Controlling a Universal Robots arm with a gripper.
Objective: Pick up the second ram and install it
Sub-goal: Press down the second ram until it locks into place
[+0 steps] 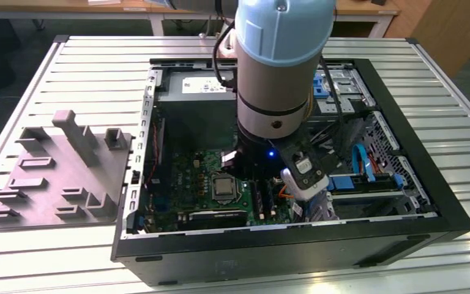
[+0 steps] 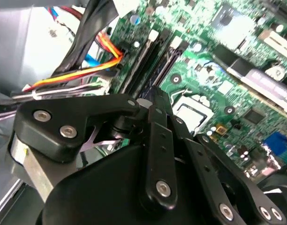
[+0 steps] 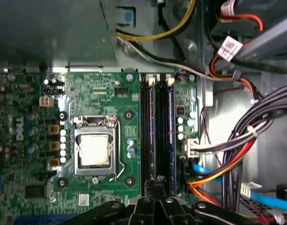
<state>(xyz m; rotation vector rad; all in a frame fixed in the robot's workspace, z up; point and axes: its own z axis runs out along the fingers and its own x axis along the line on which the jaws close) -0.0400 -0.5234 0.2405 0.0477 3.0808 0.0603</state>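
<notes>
My gripper (image 3: 156, 182) (image 2: 156, 99) is down inside the open computer case (image 1: 300, 245), right over the long black memory slots (image 3: 148, 131) (image 1: 261, 199) beside the processor socket (image 3: 93, 150). Its two black fingers are closed together in line with the slots. The second ram (image 3: 159, 136) shows as a thin dark strip seen edge-on, running from the fingertips along a slot. It seems to stand in or just above that slot, and I cannot tell how deep it sits. The arm (image 1: 276, 79) partly hides the gripper in the exterior view.
Orange, black and white cables (image 3: 237, 150) (image 2: 82, 70) crowd close to the slots. A grey plastic tray with upright blocks (image 1: 55, 177) lies on the slatted table at the exterior view's left. The power supply (image 1: 194, 92) fills the case's far end.
</notes>
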